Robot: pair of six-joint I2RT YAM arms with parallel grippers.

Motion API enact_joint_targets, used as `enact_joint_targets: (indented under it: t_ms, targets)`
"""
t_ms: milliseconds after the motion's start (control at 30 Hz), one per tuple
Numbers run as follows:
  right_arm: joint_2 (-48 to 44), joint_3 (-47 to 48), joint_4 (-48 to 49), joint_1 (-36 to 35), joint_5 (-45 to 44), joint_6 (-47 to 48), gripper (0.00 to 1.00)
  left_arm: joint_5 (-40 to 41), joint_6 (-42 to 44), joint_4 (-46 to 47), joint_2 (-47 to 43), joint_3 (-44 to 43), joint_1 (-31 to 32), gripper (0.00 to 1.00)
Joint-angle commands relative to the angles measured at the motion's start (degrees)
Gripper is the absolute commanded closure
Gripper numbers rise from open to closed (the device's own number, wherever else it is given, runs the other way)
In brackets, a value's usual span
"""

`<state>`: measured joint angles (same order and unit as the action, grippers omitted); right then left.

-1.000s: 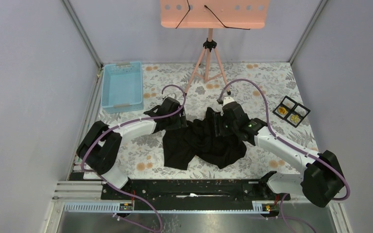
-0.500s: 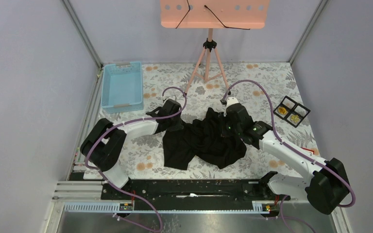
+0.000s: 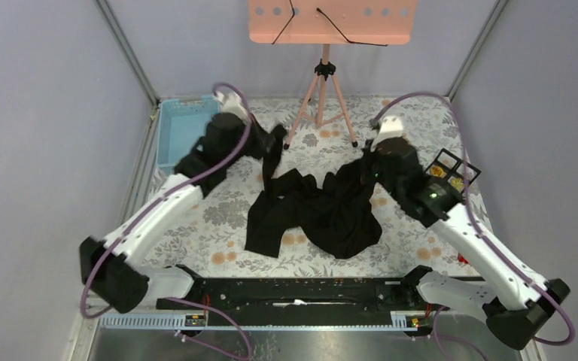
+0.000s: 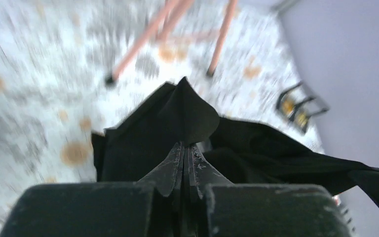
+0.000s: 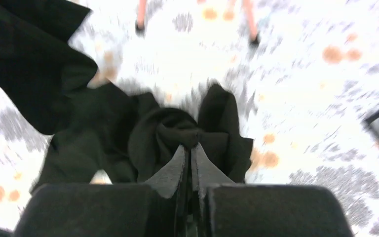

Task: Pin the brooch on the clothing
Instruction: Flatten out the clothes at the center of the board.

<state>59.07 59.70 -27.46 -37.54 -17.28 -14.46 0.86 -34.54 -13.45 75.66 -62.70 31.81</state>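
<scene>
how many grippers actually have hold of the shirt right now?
2. The left gripper is shut on a fold of the shirt at its far-left end; the right gripper is shut on a bunched fold at its far-right end.

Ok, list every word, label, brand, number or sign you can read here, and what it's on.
None can be read. The pink stand, blue bin, black tray and black shirt show no lettering in the top view; both wrist views are too blurred to tell.
</scene>
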Motion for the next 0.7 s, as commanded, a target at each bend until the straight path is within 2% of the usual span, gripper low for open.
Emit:
enact_joint_targets:
  t_ms: [0, 133, 400, 667]
  targets:
    - [-3.6, 14.0, -5.5, -0.5, -11.9, 6.4, 1.00, 5.2, 6.6, -5.2, -8.9, -13.6, -2.7, 1.00]
    - [-8.6, 19.4, -5.1, -0.5, -14.1, 8.6, 1.00, 8.3, 9.7, -9.7, -14.7, -19.8, -4.8, 1.00]
    - [-18.7, 23.4, -3.0, -0.5, -14.5, 12.0, 1.00, 15.0, 14.2, -16.8, -23.4, -27.1, -5.9, 1.00]
    - [-19.5, 23.4, -2.4, -0.5, -16.1, 13.1, 1.00, 21.2, 17.3, -20.7, -23.3, -31.6, -6.0, 1.00]
